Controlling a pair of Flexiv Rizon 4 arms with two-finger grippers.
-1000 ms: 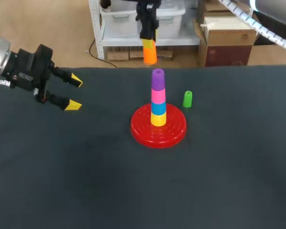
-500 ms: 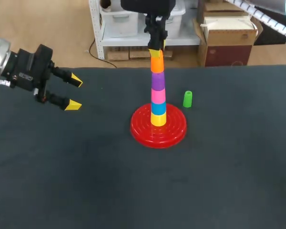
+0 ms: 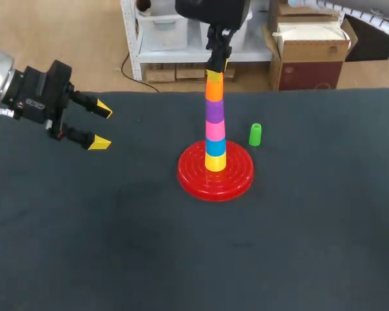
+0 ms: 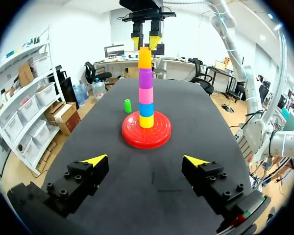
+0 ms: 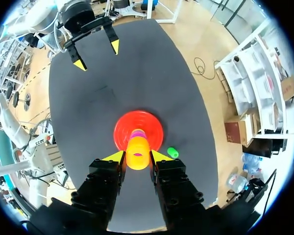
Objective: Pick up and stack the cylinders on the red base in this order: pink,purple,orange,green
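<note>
On the red base (image 3: 193,179) stands a stack: yellow at the bottom, then blue, the pink cylinder (image 3: 214,130), the purple cylinder (image 3: 214,111) and the orange cylinder (image 3: 213,89) on top. My right gripper (image 3: 215,65) comes straight down over the stack and is shut on the orange cylinder's (image 5: 137,152) upper part, a yellow tip on each side. The green cylinder (image 3: 255,134) stands upright on the table just right of the base. My left gripper (image 3: 101,126) hangs open and empty at the far left. It faces the stack (image 4: 146,93) from a distance.
The dark tabletop (image 3: 194,259) runs wide in front of the base and to both sides. The table's back edge lies shortly behind the stack.
My right gripper has carried the orange cylinder from above and behind the stack down onto the purple one. The left arm has not moved.
</note>
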